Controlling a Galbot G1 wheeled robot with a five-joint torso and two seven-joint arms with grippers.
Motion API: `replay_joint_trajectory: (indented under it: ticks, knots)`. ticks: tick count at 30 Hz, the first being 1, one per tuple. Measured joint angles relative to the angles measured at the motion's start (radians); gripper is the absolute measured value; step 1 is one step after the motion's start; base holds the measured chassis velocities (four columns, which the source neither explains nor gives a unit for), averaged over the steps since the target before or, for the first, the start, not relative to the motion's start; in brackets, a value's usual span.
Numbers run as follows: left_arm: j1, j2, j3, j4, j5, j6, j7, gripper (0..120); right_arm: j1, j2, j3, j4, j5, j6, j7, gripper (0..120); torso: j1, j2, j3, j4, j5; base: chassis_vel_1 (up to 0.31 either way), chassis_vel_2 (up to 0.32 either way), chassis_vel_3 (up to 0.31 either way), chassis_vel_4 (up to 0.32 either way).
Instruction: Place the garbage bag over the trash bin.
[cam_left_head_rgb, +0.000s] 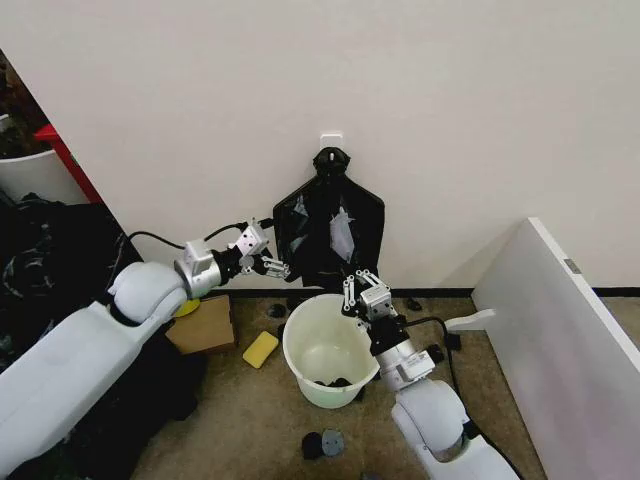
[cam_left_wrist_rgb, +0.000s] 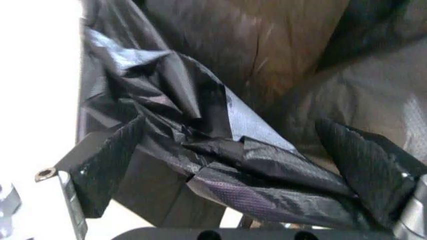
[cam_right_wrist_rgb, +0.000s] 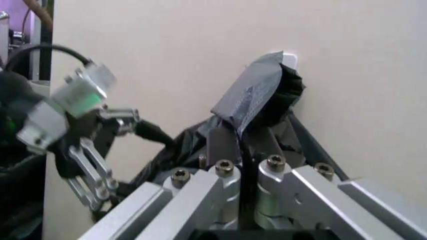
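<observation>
The trash bin (cam_left_head_rgb: 299, 327), a cream-white bucket, stands on the floor below a flat black bundle (cam_left_head_rgb: 362, 215) hung on the wall. A wrinkled fold of the glossy black garbage bag (cam_left_head_rgb: 340, 236) sticks out of that bundle's front. My right gripper (cam_left_head_rgb: 357, 277) reaches up over the bin's far rim and is shut on a strip of the garbage bag (cam_right_wrist_rgb: 252, 97). My left gripper (cam_left_head_rgb: 283, 268) is at the bundle's lower left corner. Its fingers (cam_left_wrist_rgb: 107, 162) stand wide apart, with crumpled garbage bag (cam_left_wrist_rgb: 220, 150) lying between them.
A dark scrap (cam_left_head_rgb: 336, 381) lies in the bin's bottom. On the floor are a yellow sponge (cam_left_head_rgb: 260, 348), a cardboard box (cam_left_head_rgb: 203, 325) and small dark discs (cam_left_head_rgb: 322, 442). A white panel (cam_left_head_rgb: 560, 330) leans at the right. A large black plastic mass (cam_left_head_rgb: 40, 260) fills the left.
</observation>
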Motion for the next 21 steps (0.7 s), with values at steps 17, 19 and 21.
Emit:
replay_joint_trajectory:
  ticks: [17,19,21]
  knots:
    - [-0.029,-0.057,0.004,0.078,0.0,0.077,-0.004,50,0.02,-0.02,0.005,-0.005,0.012,0.0,0.001,0,0.0,0.0,0.0,0.0004,-0.0001,0.0,0.0,0.0,0.0]
    - [-0.019,-0.068,-0.004,0.081,-0.019,0.075,-0.013,41,0.026,-0.023,0.005,-0.01,0.016,0.0,0.001,0,0.0,0.0,0.0,0.0003,-0.0001,0.0,0.0,0.0,0.0]
    - [-0.014,-0.072,-0.008,0.082,-0.029,0.071,-0.019,38,0.028,-0.024,0.005,-0.012,0.017,0.0,0.001,0,0.0,0.0,0.0,0.0004,-0.0001,0.0,0.0,0.0,0.0]
